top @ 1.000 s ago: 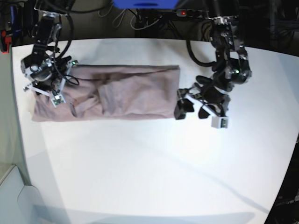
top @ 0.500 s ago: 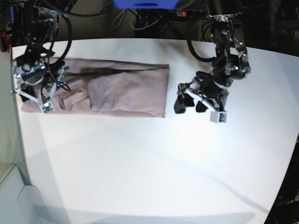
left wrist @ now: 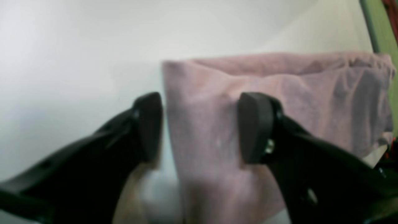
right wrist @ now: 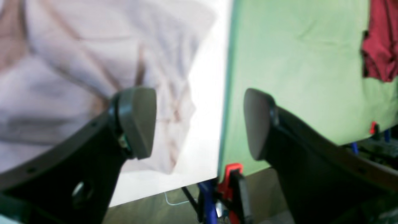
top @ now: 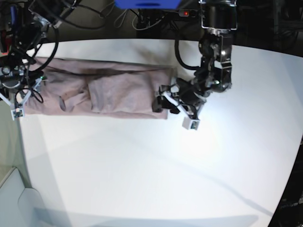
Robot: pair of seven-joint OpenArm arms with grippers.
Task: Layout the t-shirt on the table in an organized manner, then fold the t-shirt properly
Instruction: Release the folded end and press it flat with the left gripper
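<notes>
Nearest the viewer in the base view is a broad bare stretch of the white table (top: 156,179). Beyond it, the mauve t-shirt (top: 109,90) lies as a long, narrow band along the far side of the table, already folded lengthwise, with creases and a lumpy patch near its middle.

The left gripper (top: 166,100) sits at the shirt's short end nearest the table's centre. In the left wrist view its jaws straddle that edge: one pad (left wrist: 149,127) is over bare table, the other over cloth, with a clear gap between them. It is not clenched on anything.

The right gripper (top: 16,97) is at the opposite end of the shirt, by the table's side edge. Its wrist view shows the jaws spread wide and empty, one fingertip (right wrist: 136,119) over cloth, the other beyond the table edge with a green surface (right wrist: 298,62) behind it.

The step in hand looks like pinching an end hem to fold the band across. To do it well, the left gripper should probably catch all layers at the edge, square to the hem, so the fold stays even.
</notes>
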